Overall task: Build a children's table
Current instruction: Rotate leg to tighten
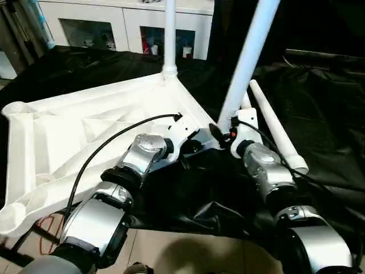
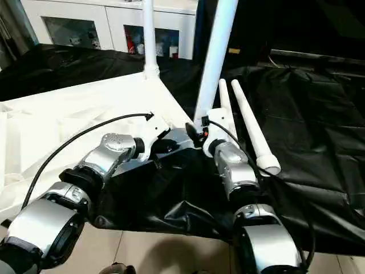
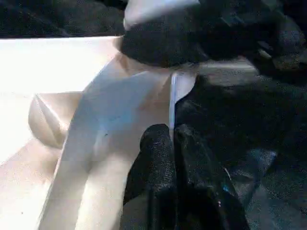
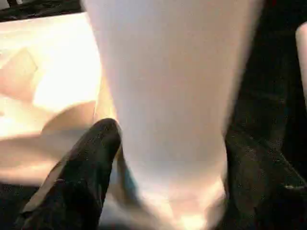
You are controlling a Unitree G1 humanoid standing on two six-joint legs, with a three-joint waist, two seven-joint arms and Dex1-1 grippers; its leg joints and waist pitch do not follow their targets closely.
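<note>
1. The right gripper (image 4: 168,143) straddles a tilted leg (image 1: 246,63) — the leg's foot is hidden behind the wrist, so its seating in the corner socket cannot be told.
2. Both raised legs are cut off by the upper edge of the head views.
3. The upright leg (image 1: 170,34) beyond the left gripper (image 3: 171,143) loses its top.
4. The cabinet (image 1: 122,23) contents are too small to tell.

You see silver forearms (image 1: 102,220) with black joint bands, white wrists, black cables (image 1: 108,142), black fingers (image 3: 156,163).
</note>
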